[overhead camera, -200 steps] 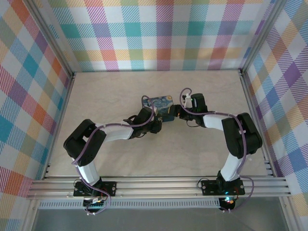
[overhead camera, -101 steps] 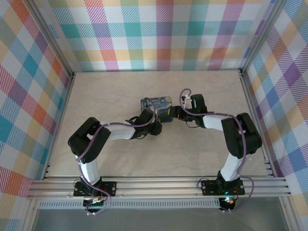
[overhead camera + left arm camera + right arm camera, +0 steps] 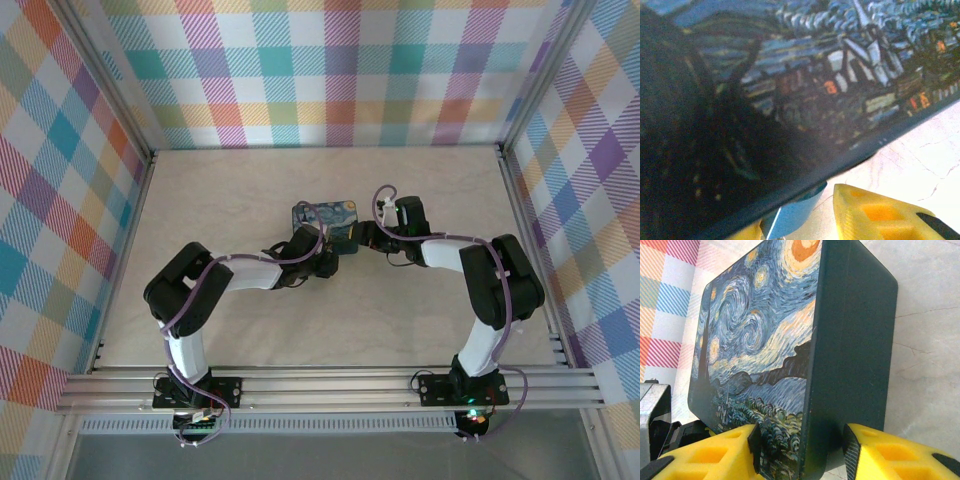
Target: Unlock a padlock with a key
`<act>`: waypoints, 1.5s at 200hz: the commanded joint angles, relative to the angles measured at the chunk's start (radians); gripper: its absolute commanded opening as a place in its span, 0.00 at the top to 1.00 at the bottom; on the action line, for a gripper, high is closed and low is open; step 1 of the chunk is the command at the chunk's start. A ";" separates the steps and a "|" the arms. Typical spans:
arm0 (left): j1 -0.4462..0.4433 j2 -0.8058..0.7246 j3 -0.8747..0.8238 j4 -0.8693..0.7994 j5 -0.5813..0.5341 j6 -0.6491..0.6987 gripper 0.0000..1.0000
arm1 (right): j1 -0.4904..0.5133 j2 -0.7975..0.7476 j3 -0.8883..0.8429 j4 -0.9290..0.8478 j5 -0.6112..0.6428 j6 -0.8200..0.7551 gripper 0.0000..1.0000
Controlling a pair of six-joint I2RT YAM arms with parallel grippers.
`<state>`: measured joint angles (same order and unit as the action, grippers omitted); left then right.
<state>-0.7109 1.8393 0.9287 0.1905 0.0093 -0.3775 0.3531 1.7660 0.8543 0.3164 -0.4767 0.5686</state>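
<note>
The dark-blue starry-night tin (image 3: 327, 222) lies mid-table between both arms. My right gripper (image 3: 800, 440) straddles the tin (image 3: 765, 340) at its near corner, one pad on the painted lid and the other by the dark side wall. My left gripper (image 3: 800, 215) sits low at the tin's (image 3: 815, 75) edge, its yellow fingers (image 3: 880, 215) apart. A small light-blue body that looks like the padlock (image 3: 792, 217) pokes out from under the tin beside the left finger, with bare table between it and the right finger. The key is out of view.
Pale marbled tabletop (image 3: 230, 190) surrounds the tin, bounded by plaid walls (image 3: 330, 70) at the back and sides. An aluminium rail (image 3: 330, 385) with both arm bases runs along the near edge. Left gripper (image 3: 320, 250) and right gripper (image 3: 362, 236) nearly meet at the tin.
The tin and my right gripper have shifted slightly left. The left arm's elbow has swung right, its gripper staying at the tin's near edge.
</note>
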 commanded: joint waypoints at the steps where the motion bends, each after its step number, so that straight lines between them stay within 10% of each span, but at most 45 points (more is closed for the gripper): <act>1: 0.005 0.019 0.024 0.043 -0.006 -0.027 0.61 | 0.009 0.006 -0.018 0.027 -0.022 0.008 0.52; 180: -0.011 0.001 -0.008 0.060 -0.041 -0.182 0.92 | 0.012 -0.054 -0.063 0.076 0.025 0.020 0.47; 250: -0.010 -0.089 0.023 -0.087 0.000 -0.366 1.00 | 0.021 -0.347 -0.252 0.063 0.221 -0.165 0.34; 300: -0.001 -0.129 0.076 -0.188 0.067 -0.479 1.00 | 0.236 -0.612 -0.396 0.114 0.411 -0.511 0.30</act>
<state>-0.7181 1.7710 0.9661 0.0624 0.0311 -0.7723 0.4877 1.2446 0.5171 0.3569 -0.1783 0.3027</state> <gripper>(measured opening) 0.131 0.696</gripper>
